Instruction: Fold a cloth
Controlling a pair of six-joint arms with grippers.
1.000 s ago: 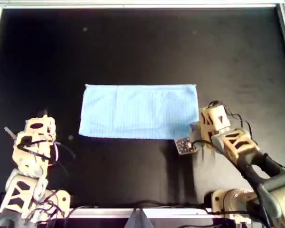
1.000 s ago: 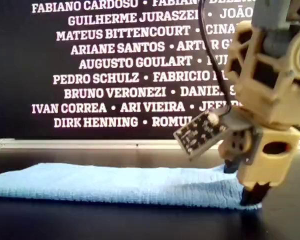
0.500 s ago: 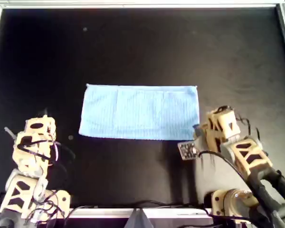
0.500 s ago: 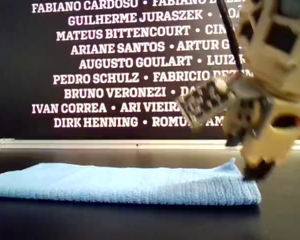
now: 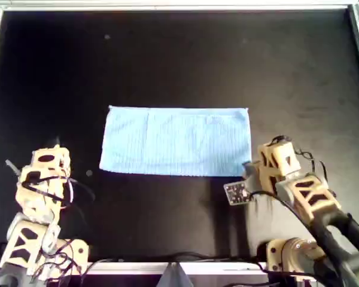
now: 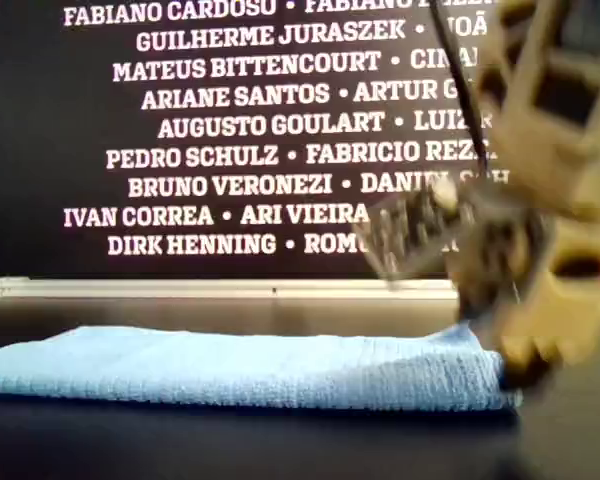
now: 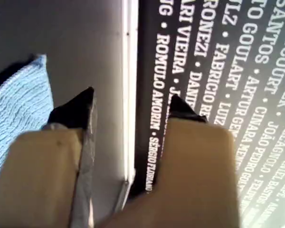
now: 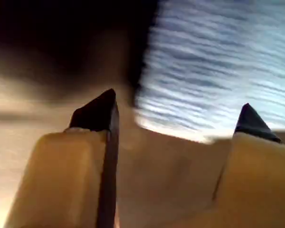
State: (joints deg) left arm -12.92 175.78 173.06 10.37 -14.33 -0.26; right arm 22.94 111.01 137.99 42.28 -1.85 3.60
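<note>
The light blue cloth (image 5: 176, 142) lies flat as a wide folded rectangle in the middle of the black table, also seen low in the exterior view (image 6: 230, 365). My right gripper (image 5: 256, 169) hovers just off the cloth's corner at the overhead view's lower right, blurred in the exterior view (image 6: 510, 360). Its wrist view shows the jaws (image 8: 178, 99) open and empty, with the cloth (image 8: 218, 71) beyond them. My left gripper (image 5: 51, 149) rests folded back at the overhead view's lower left, away from the cloth. It stands open (image 7: 130, 95) and empty, with a cloth corner (image 7: 19, 109) in the distance.
A metal rail (image 5: 179, 6) frames the black table. A dark banner with white names (image 6: 230, 150) stands behind the table in the exterior view. A small circuit board (image 5: 236, 191) hangs off the right arm's wrist.
The right gripper rose off the cloth's corner and drew back toward the overhead view's bottom. That corner, lifted briefly, now lies flatter. The left arm stayed still.
</note>
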